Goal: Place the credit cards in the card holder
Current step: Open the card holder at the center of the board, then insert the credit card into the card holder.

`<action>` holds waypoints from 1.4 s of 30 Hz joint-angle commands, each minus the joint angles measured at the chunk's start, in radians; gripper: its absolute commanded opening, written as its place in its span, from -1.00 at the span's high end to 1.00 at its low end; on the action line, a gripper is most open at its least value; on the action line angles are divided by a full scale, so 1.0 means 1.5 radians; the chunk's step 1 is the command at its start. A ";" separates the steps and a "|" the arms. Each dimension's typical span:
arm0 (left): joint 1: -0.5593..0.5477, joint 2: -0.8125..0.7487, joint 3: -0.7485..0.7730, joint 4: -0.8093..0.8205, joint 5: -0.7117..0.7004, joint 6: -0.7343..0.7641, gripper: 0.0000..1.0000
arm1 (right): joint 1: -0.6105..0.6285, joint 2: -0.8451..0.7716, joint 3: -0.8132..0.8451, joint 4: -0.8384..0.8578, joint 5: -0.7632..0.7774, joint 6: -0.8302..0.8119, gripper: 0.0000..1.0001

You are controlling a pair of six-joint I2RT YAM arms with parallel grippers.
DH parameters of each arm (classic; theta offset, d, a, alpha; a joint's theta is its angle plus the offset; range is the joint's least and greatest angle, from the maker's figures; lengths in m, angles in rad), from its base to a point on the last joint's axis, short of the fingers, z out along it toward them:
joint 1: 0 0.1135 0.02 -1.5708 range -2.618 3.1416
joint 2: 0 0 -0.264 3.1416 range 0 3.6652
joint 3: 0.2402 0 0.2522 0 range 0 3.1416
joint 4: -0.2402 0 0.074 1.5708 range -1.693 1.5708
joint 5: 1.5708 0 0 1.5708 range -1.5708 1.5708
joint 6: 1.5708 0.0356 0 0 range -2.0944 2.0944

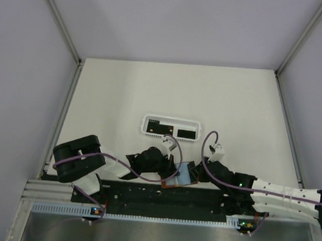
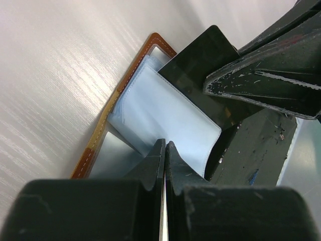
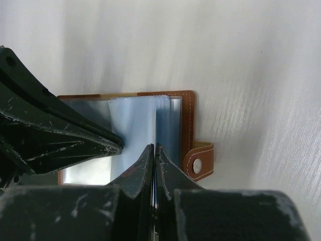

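The card holder (image 1: 183, 175) is lying open on the bench (image 1: 180, 88), near its front edge. The left fingers (image 2: 150, 168) are pressing together at its bluish pocket, while the right fingers (image 3: 168, 173) are pinching a black credit card (image 2: 200, 65) over it.

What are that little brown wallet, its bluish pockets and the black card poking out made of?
The card holder looks like brown leather, maybe faux: matte, with pale stitching along its edge. The pockets seem thin bluish plastic film, glossy and slightly wavy. The black card looks like stiff, smooth plastic with a faint sheen.
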 commanded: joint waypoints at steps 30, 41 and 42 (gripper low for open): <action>-0.012 -0.009 -0.009 -0.145 -0.010 0.014 1.00 | 0.003 0.018 -0.046 0.218 -0.090 -0.003 1.00; -0.011 -0.104 0.020 -0.219 -0.034 0.034 1.00 | 0.003 0.071 -0.021 0.236 -0.104 -0.012 1.00; -0.011 -0.110 0.021 -0.224 -0.036 0.035 1.00 | 0.003 0.079 -0.018 0.241 -0.106 -0.013 1.00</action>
